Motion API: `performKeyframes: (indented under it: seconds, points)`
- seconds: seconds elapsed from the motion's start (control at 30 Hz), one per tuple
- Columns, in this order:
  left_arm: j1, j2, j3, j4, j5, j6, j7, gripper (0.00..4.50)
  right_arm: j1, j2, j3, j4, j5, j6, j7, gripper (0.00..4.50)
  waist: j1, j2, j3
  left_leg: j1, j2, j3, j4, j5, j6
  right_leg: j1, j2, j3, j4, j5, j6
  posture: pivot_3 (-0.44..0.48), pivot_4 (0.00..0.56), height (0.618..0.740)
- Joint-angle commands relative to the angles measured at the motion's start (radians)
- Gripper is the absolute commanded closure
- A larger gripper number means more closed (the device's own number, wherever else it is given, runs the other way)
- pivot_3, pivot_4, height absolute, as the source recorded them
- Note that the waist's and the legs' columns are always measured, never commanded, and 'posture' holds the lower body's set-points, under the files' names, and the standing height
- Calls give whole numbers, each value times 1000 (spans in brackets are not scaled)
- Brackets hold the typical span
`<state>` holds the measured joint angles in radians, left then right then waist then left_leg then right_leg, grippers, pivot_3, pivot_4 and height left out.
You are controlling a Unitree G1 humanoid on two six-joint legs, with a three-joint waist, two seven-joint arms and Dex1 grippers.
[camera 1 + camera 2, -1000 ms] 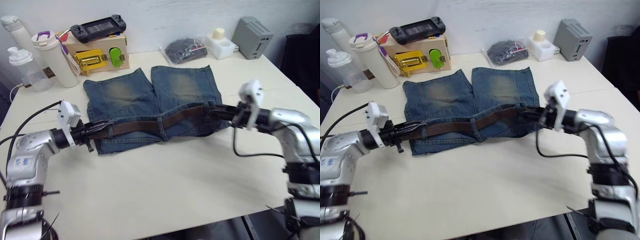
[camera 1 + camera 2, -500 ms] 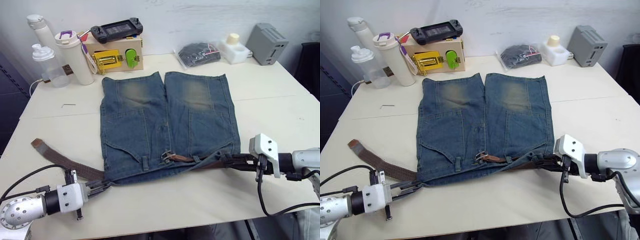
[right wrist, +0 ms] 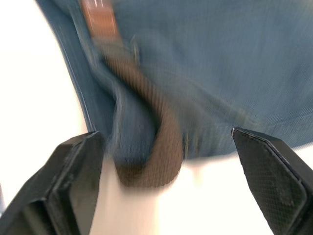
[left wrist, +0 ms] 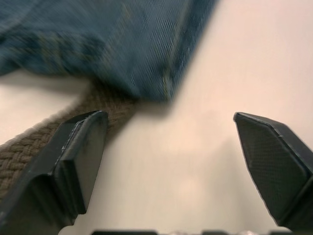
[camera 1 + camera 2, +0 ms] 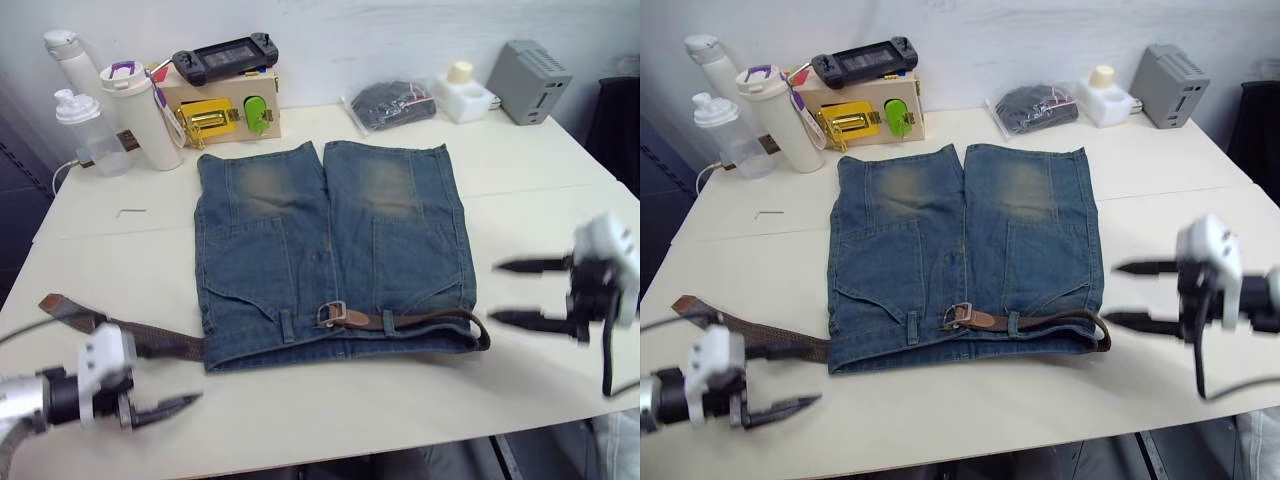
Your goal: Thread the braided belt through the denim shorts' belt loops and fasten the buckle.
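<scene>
Braided dark brown woven belt [image 5: 420,320] runs along the waistband of the faded blue denim shorts [image 5: 330,250], which lie flat on the cream table [image 5: 330,420] with the waist toward the robot. Its silver rectangular buckle [image 5: 331,314] sits near the fly, the strap passes under narrow denim belt loops [image 5: 388,321] and curls in a loop past the robot's-right edge of the waist, and the other end trails out from the left edge across the table [image 5: 110,325]. Left claw [image 5: 160,410] hovers wide open, empty, near that tail. Right claw [image 5: 525,292] is also spread wide, holding nothing, just beside the belt's curl. Both claws are blurred.
</scene>
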<state>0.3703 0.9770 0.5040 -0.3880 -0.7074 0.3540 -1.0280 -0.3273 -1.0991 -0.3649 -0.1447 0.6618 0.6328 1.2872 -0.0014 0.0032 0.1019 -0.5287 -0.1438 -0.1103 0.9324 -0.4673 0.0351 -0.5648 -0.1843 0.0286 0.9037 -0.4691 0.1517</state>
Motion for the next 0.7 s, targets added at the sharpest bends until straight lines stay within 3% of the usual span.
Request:
performKeyframes:
  seconds: [0.03,0.17,0.23,0.33,0.5,0.53,0.57,0.63,0.67,0.7]
  points:
    - [-173,19,56,-11,-197,179,118,48,-197,99,44,63,17,45,-172,0,2,0,0,0,0,-1,-1,0,0,0,0,0,0,0,0,0,150,645]
    - [-493,-104,2,103,-282,294,396,48,-336,237,135,175,-138,-5,-396,0,-1,-2,1,1,0,-2,-4,0,0,0,1,0,0,1,1,0,150,645]
    - [-584,-172,-62,152,-202,285,471,48,-348,291,177,212,-204,-48,-461,0,-4,-4,1,2,0,-1,-4,0,0,0,0,0,2,1,2,0,150,645]
    - [-624,-242,-161,186,-76,233,494,48,-343,349,238,229,-274,-94,-509,0,-13,-4,1,3,0,1,-4,0,0,0,0,1,4,2,2,0,150,645]
    - [-684,-334,-215,252,-11,206,509,48,-338,394,296,240,-334,-137,-517,0,-29,-6,2,2,0,0,-5,0,0,-2,1,1,5,2,2,0,150,645]
    - [-696,-343,-228,274,5,204,503,48,-334,397,320,244,-357,-155,-512,0,-37,-4,1,-2,-2,-4,-6,0,0,8,-5,-7,-2,1,4,0,150,645]
    - [-702,-345,-248,294,28,194,488,48,-328,397,344,249,-384,-177,-506,0,-48,-1,0,-18,12,19,3,9,16,19,-24,-30,-3,0,5,0,150,645]
    - [-711,-344,-292,334,78,178,457,48,-324,395,383,267,-425,-207,-483,0,-57,9,0,-34,53,65,3,14,15,35,-34,-63,-2,-1,3,0,150,645]
    - [-712,-337,-320,353,112,169,445,48,-320,388,398,273,-444,-221,-472,0,-56,14,2,-21,40,47,-1,21,12,46,-33,-75,3,3,-8,0,150,645]
    - [-714,-329,-348,369,149,158,435,48,-319,380,410,281,-461,-230,-464,0,-46,15,3,-15,25,27,-4,30,11,37,-24,-75,16,11,-27,0,150,645]
